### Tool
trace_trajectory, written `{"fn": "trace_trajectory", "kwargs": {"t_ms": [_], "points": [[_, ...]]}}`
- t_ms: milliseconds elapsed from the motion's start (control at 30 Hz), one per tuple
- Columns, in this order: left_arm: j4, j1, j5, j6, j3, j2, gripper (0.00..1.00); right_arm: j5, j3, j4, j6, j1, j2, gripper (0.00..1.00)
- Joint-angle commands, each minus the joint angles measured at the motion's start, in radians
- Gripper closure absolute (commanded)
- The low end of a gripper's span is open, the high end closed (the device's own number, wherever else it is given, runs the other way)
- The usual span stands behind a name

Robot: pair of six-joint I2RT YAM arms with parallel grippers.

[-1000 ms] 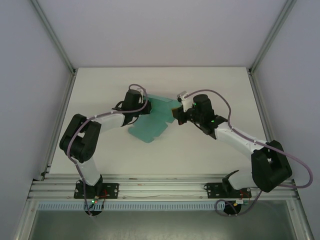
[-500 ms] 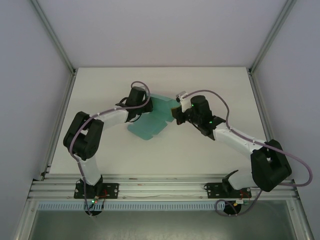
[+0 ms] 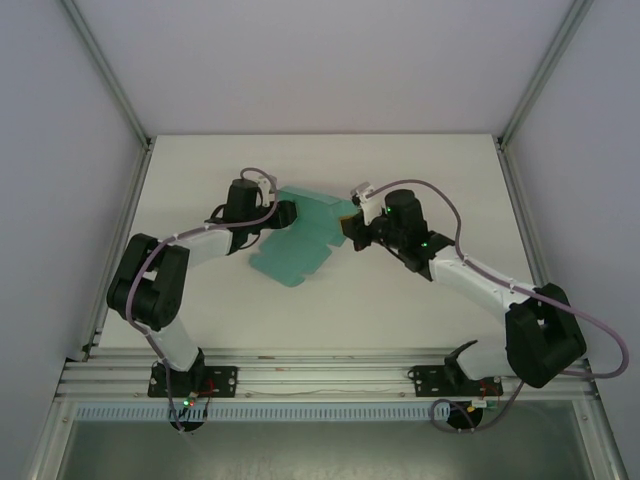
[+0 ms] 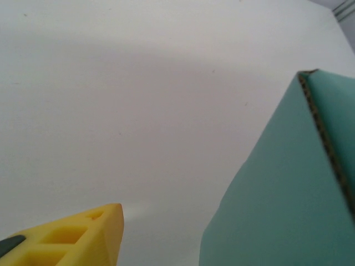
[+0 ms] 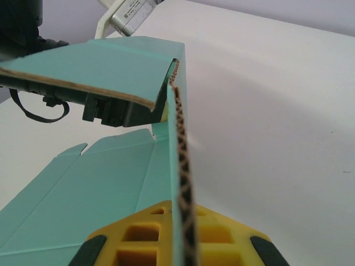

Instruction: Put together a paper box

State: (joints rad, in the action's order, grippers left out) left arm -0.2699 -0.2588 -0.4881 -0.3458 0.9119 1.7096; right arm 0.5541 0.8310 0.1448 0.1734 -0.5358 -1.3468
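The paper box [image 3: 298,248] is a teal die-cut sheet, lying partly flat on the table with its far panels folded up. My right gripper [image 3: 350,228] is shut on the upright right flap. In the right wrist view the flap's corrugated edge [image 5: 180,144] runs straight between the yellow fingers [image 5: 138,233]. My left gripper [image 3: 287,213] sits at the sheet's far left edge, open. One yellow finger [image 4: 83,235] shows in its wrist view, well apart from the teal panel [image 4: 288,188]. Its other finger is hidden.
The white table [image 3: 420,170] has free room on every side of the sheet. Grey walls and aluminium posts [image 3: 108,75] enclose it. A slotted rail [image 3: 330,375] carrying both arm bases runs along the near edge.
My left gripper has opened and let go of the sheet, and its wrist has drawn back to the left. The right gripper has kept its hold and barely moved.
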Motion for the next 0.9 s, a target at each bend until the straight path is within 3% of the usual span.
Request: {"fn": "trace_trajectory", "kwargs": {"t_ms": [0,233,400,500,633,667,767,867], "points": [[-0.082,0.003,-0.108,0.02,0.004,-0.004,0.44,0.054,-0.001,0.018,0.006,0.0,0.011,1.0],[-0.044,0.003,-0.092,0.034,0.023,-0.001,0.43,0.049,0.005,0.013,0.003,0.006,0.0,1.0],[-0.019,0.002,-0.028,0.037,0.021,0.002,0.53,0.056,0.008,0.016,-0.002,0.008,-0.01,1.0],[-0.026,0.003,-0.022,0.033,0.022,0.008,0.66,0.056,0.011,0.01,-0.004,0.008,-0.015,1.0],[-0.04,0.001,-0.031,0.041,0.028,0.016,0.95,0.052,0.007,0.017,-0.021,0.01,-0.024,1.0],[-0.042,0.001,-0.028,0.046,0.025,0.018,0.98,0.048,0.007,0.021,-0.028,0.01,-0.026,1.0],[-0.056,-0.003,-0.006,0.048,0.011,0.01,1.0,0.031,-0.002,0.044,-0.052,0.008,-0.021,0.94],[-0.054,-0.013,0.045,0.045,-0.004,-0.008,1.0,-0.017,-0.014,0.06,-0.08,0.009,-0.008,0.75]]}}
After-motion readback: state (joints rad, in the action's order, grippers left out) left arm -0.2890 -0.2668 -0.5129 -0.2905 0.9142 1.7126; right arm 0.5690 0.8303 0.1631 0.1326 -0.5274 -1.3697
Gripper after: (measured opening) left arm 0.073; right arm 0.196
